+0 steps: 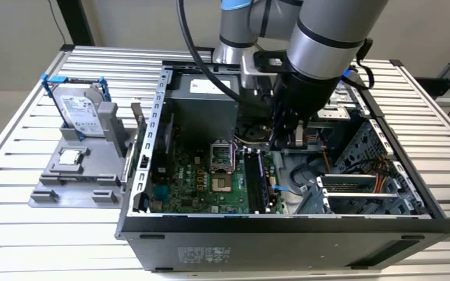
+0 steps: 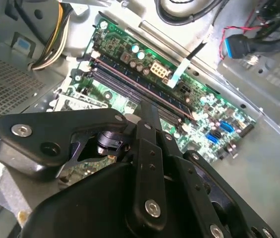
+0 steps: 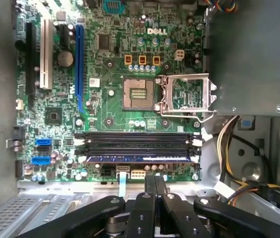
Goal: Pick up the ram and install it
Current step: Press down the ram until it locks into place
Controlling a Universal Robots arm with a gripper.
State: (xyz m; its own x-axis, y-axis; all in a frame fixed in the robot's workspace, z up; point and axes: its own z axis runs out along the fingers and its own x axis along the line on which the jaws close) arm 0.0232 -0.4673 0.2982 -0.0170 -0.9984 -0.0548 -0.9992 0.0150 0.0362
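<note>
One ram (image 3: 139,158) seated lengthwise in motherboard (image 3: 105,59) slot | pincer (image 3: 154,184) closed, empty

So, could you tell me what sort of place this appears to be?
Probably a robotics lab or test bench for computer assembly: an open computer case lies on a slatted aluminium table, a grey fixture holds a hard drive, and the arm's gripper hangs over the motherboard.

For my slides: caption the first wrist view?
Gripper above motherboard, ram seated in a slot.
</note>
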